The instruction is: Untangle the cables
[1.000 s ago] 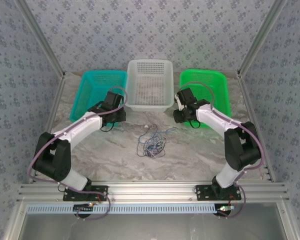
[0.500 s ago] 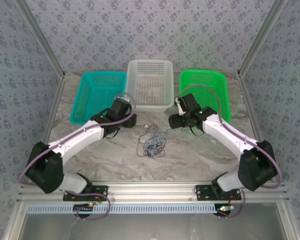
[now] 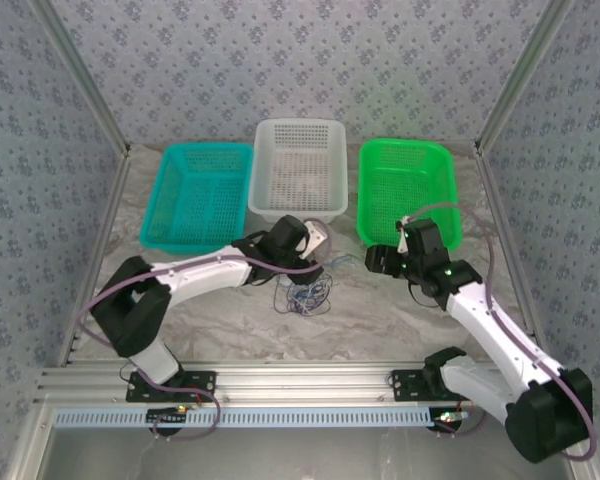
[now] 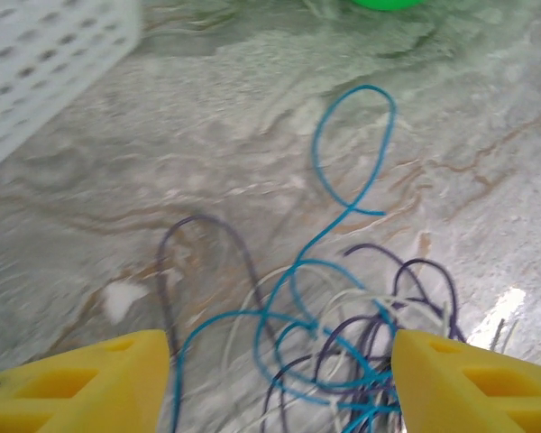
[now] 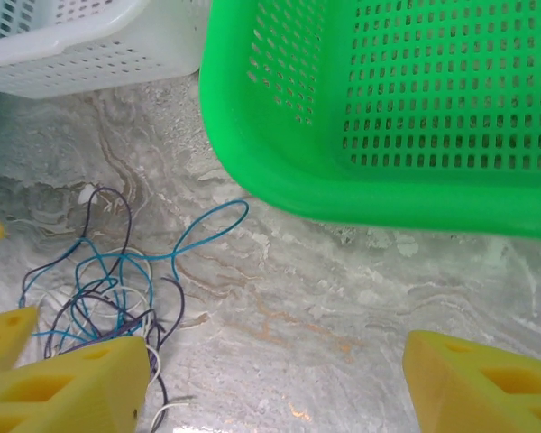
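The cables lie in a small tangle of blue, dark purple and white wires on the marble table, just in front of the white basket. My left gripper hovers at the tangle's far edge. In the left wrist view it is open, with the tangle on the table between its yellow fingers and a blue loop reaching ahead. My right gripper stands open to the right of the tangle. In the right wrist view it has bare table between its fingers, and the cables lie beside the left finger.
Three baskets stand along the back: teal, white and green. The green basket's corner is close in front of my right gripper. Patterned walls and metal posts close the sides. Open marble lies near the arm bases.
The left arm has swung inward from the baskets toward the tangle. The left gripper moved right, to above the cables. The right gripper moved nearer and to the tangle's right.
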